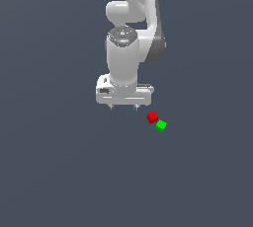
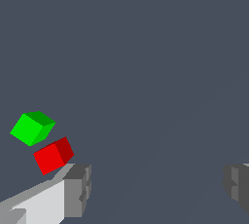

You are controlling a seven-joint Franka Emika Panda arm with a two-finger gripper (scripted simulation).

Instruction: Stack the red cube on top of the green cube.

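Note:
A tiny red cube [image 1: 152, 117] rests on the grey floor, with the green cube [image 1: 161, 126] of equal size just beside it, toward the exterior view's right and nearer the camera. The two sit corner to corner, nearly touching. My white gripper [image 1: 123, 107] hangs above the floor, to the exterior view's left of the red cube, open with nothing between its fingers. The wrist view shows the red cube [image 2: 53, 156] next to one grey fingertip [image 2: 77, 190] and outside the gap, and the green cube [image 2: 32, 128] beyond it. The gripper [image 2: 158, 189] stands wide apart there.
A plain dark grey floor [image 1: 59, 171] spreads all around the cubes. The white arm [image 1: 129, 33] rises behind the gripper.

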